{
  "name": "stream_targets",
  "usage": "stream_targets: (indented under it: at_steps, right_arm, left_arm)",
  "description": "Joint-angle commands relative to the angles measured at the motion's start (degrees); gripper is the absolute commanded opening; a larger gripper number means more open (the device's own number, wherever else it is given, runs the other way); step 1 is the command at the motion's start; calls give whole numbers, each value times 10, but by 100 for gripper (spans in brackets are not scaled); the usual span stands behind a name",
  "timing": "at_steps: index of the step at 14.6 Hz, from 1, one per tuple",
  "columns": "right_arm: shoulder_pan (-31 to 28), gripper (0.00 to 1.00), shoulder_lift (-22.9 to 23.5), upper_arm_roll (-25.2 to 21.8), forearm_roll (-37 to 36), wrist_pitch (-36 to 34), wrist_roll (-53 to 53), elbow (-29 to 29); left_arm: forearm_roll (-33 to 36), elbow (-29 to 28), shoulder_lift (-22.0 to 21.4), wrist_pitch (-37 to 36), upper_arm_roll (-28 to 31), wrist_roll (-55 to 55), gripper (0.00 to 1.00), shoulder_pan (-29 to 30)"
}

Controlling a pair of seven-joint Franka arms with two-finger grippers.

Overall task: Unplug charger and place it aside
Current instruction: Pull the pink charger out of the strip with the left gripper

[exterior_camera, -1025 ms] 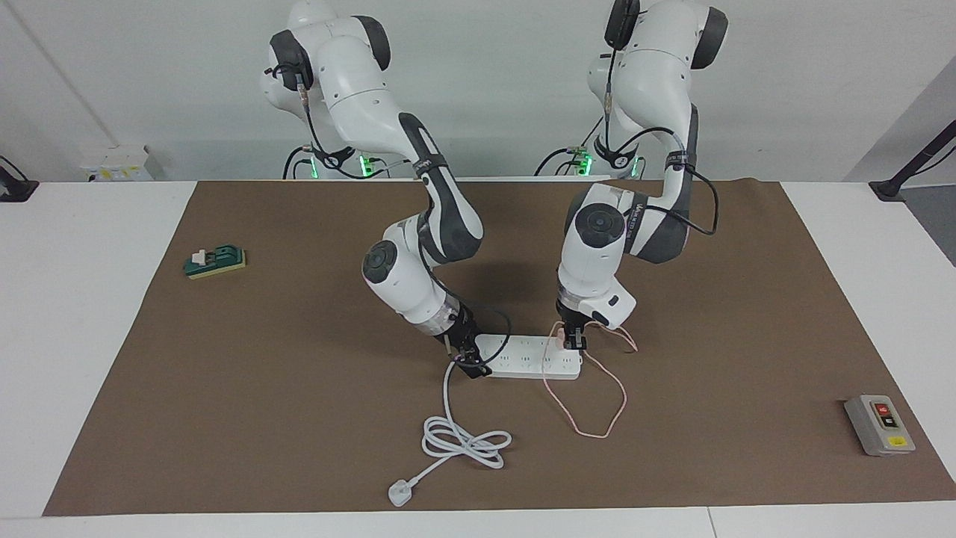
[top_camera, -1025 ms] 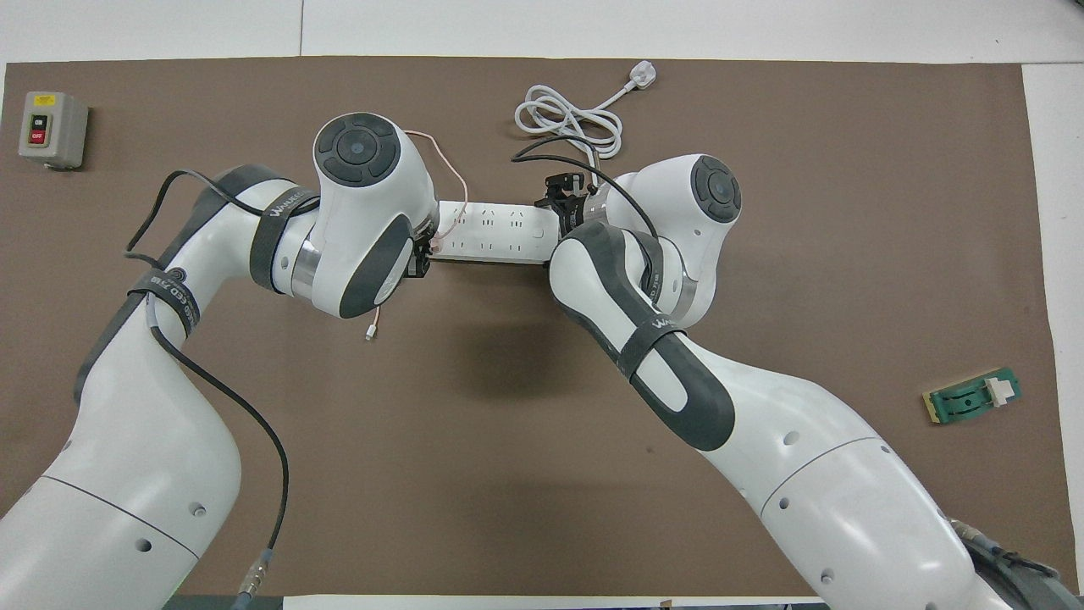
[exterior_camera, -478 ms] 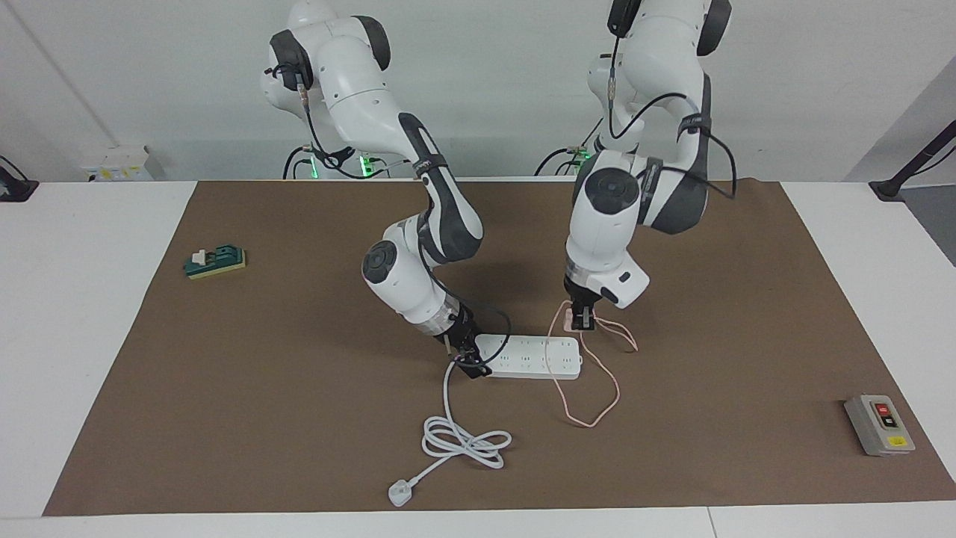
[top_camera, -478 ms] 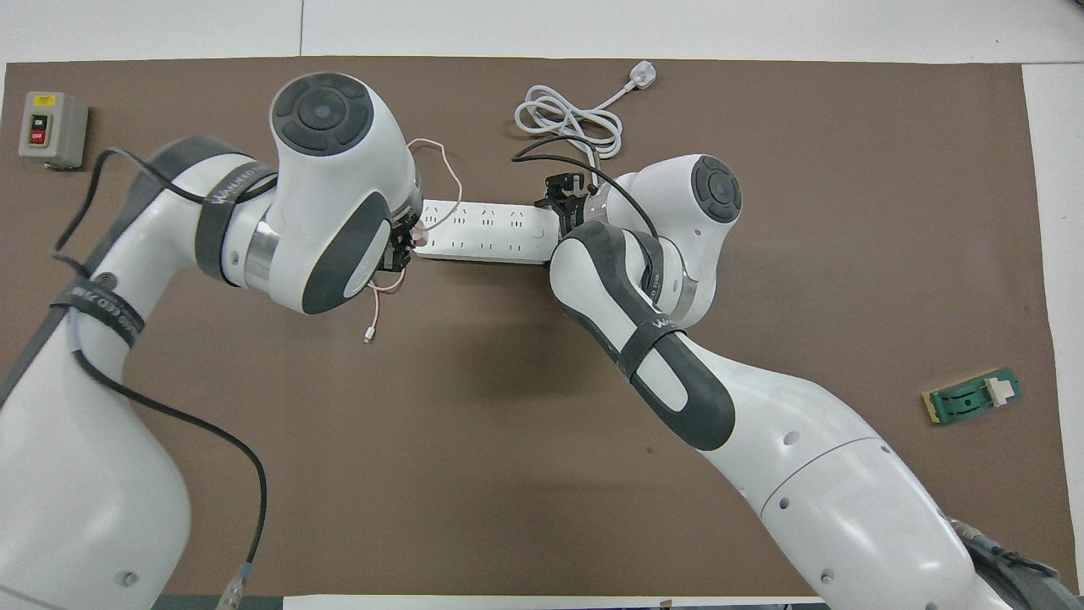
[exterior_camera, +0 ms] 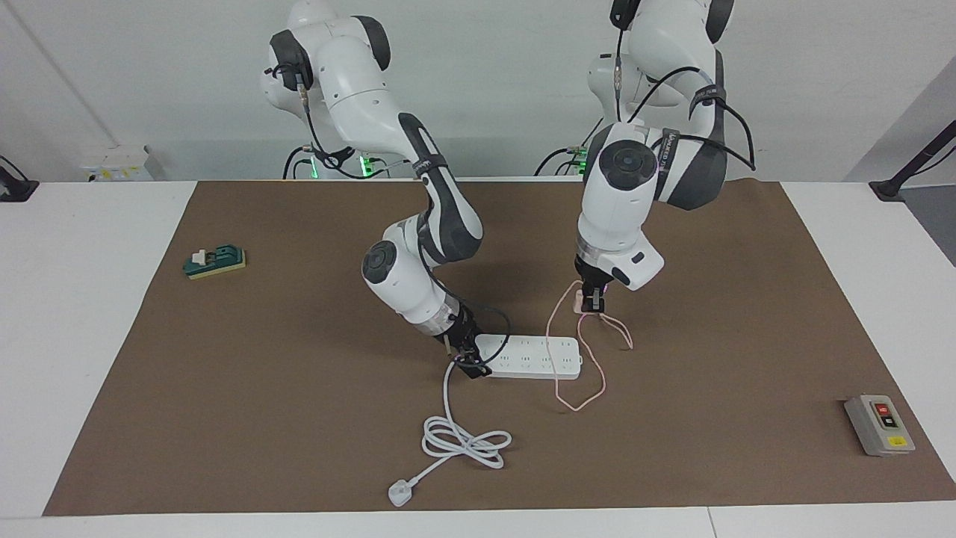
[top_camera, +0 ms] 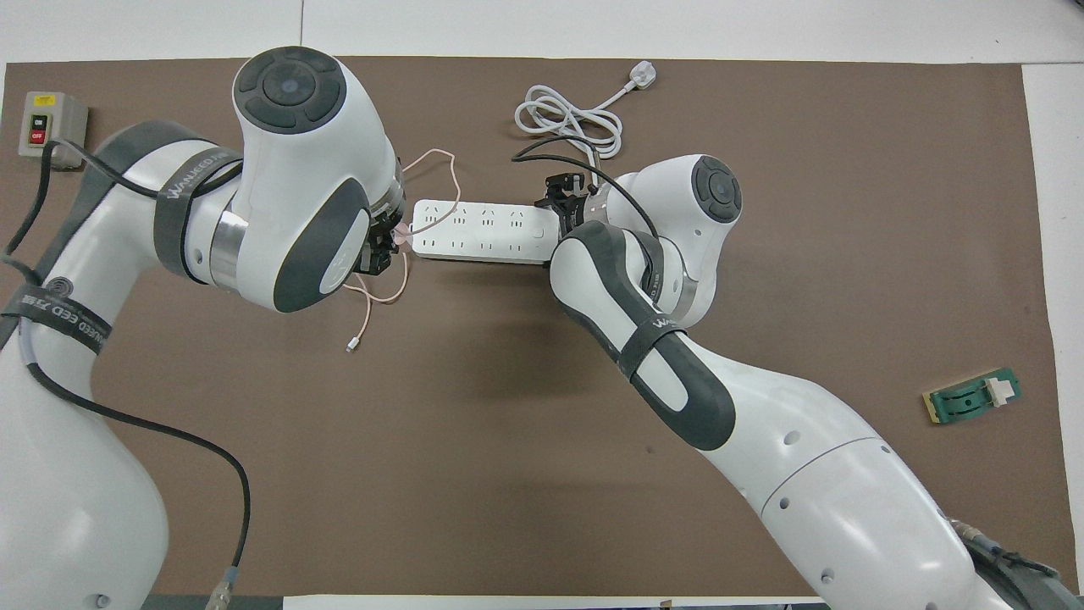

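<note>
The charger [exterior_camera: 579, 302] is a small pale pink cube, out of the white power strip [exterior_camera: 530, 357] and up in the air. My left gripper [exterior_camera: 592, 301] is shut on it, over the mat beside the strip's end toward the left arm. Its thin pink cable [exterior_camera: 579, 403] hangs down and loops over the strip onto the mat. In the overhead view the charger [top_camera: 400, 240] peeks out beside the left gripper [top_camera: 381, 254], and the cable's free end [top_camera: 349, 346] lies on the mat. My right gripper [exterior_camera: 467, 357] is shut on the strip's cord end [top_camera: 542, 229] and holds it down.
The strip's thick white cord [exterior_camera: 463, 441] lies coiled farther from the robots, ending in a plug [exterior_camera: 399, 493]. A grey box with a red button [exterior_camera: 879, 424] stands toward the left arm's end. A green block [exterior_camera: 215, 261] lies toward the right arm's end.
My left gripper has pulled the charger out of the power strip and lifted it up, dragging the cable loop with it. The right arm and the strip have not moved.
</note>
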Motion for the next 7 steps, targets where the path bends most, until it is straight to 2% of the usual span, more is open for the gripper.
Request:
stream_targets:
  at_steps: [1, 5, 7]
  right_arm:
    - [-6, 0, 13, 6, 22, 20, -31, 6]
    - [-7, 0, 13, 6, 22, 20, -31, 6]
    - [-7, 0, 12, 6, 22, 20, -31, 5]
  left_arm:
    - [-5, 7, -5, -44, 3, 103, 0, 6]
    - [17, 0, -27, -60, 3, 267, 0, 29]
    - [20, -31, -51, -49, 3, 388, 0, 46]
